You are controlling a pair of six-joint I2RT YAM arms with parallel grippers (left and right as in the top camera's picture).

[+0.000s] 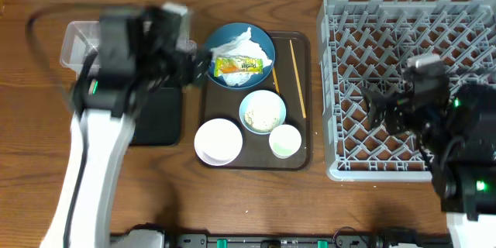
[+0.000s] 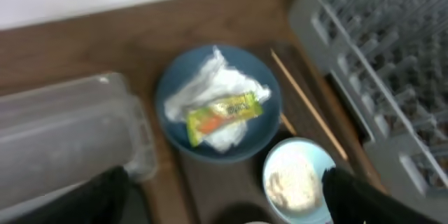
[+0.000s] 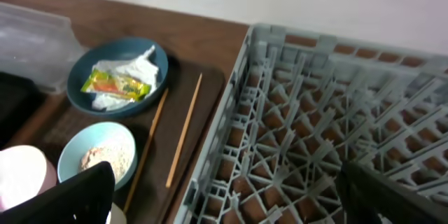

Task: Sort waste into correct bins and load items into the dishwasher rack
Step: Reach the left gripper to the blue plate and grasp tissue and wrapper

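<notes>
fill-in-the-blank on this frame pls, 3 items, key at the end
1. The dark blue bowl holds crumpled tissue and a yellow-orange snack ____.
2. The small pale blue bowl holds loose beige ____.
3. Two thin wooden ____ lie on the brown serving tray, on the side nearest the dishwasher rack.
Missing: wrapper; crumbs; chopsticks.

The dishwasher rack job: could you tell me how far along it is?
Nothing looks done: the dishwasher rack shows no dishes. Nothing is in hand: left gripper and right gripper are open. Remaining: tissue, snack wrapper, crumbs, bowls, cup and chopsticks, on the brown tray.
</notes>
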